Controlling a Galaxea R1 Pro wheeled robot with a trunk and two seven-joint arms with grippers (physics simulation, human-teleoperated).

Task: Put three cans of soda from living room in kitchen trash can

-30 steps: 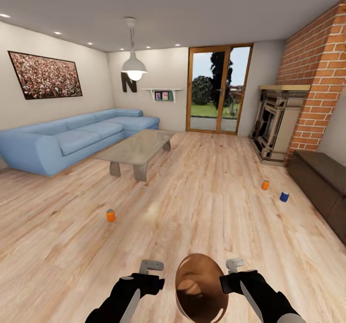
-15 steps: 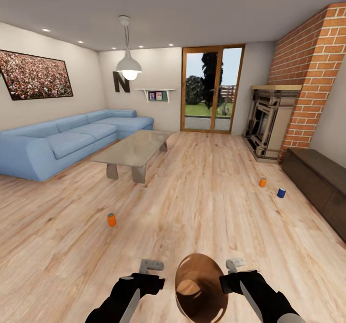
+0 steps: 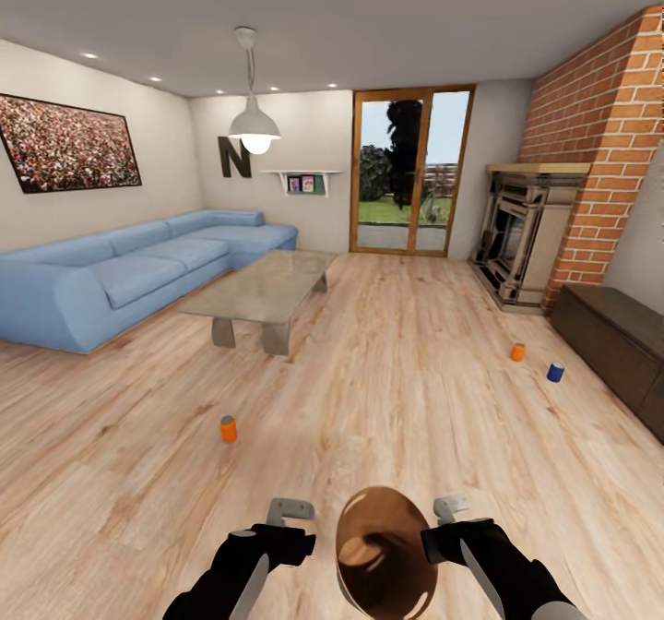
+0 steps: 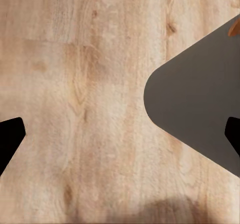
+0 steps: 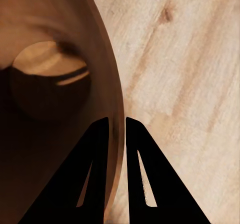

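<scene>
Your right gripper pinches the trash can rim; the left gripper's jaws gape, empty — nearest orange soda can stands upright ahead-left, probably left arm's reach first.

Both black arms reached forward, low in head view. Right gripper pinched tight on rim of tash can, one finger inside, one outside. Left gripper hung spread wide, holding nothing.

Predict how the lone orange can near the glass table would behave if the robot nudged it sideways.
The small orange cylindrical soda can stands upright on smooth wood floor, so it would probably slide or tip. Once tipped, its round body would likely roll.
</scene>
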